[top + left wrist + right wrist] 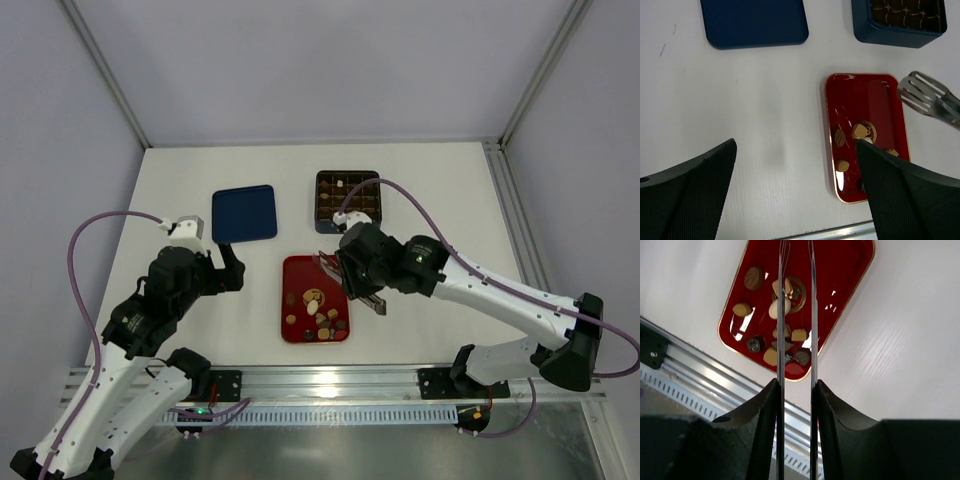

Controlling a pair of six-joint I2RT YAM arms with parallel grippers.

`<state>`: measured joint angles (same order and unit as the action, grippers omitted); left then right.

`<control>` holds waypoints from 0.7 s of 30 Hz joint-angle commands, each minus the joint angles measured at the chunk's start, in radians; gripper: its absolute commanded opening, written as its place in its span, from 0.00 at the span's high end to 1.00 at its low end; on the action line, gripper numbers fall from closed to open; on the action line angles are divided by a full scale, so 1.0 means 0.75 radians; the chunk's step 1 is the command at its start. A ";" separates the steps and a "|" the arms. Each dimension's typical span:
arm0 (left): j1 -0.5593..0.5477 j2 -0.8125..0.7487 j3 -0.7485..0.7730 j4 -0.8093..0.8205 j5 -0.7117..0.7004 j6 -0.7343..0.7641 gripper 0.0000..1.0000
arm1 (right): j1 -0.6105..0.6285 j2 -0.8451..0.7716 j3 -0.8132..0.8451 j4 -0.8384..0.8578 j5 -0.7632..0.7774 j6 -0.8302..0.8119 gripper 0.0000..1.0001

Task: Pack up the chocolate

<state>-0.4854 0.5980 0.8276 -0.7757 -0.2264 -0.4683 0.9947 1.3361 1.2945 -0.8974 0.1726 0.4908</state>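
1. Bench (420, 320): bare room left of the red tray (300, 272), beneath the wide-open left pincer (796, 144).
2. Right pincer (796, 383) clamps tongs (781, 315) above the tray; their slotted tip shows from the left wrist and from above.
3. Chocolate (320, 318) crowds the tray's near end.

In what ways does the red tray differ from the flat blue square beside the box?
The red tray is oblong with a gold rim; the blue square is nearly square and plain. The red tray holds chocolates; the blue square bears nothing. Both lie flat on the white table and have rounded corners.
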 commanded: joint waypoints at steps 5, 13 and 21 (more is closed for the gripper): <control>-0.005 -0.008 -0.005 0.030 -0.007 -0.010 0.00 | 0.161 -0.231 -0.145 -0.127 0.099 0.237 0.63; -0.005 -0.012 -0.005 0.032 -0.013 -0.010 0.00 | 0.255 -0.274 -0.210 -0.180 0.120 0.329 0.63; -0.005 -0.012 -0.005 0.032 -0.007 -0.010 0.00 | 0.279 -0.246 -0.249 -0.153 0.093 0.340 0.60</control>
<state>-0.4850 0.5972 0.8276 -0.7761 -0.2260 -0.4683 1.1923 1.1507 1.1103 -1.0313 0.2302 0.7197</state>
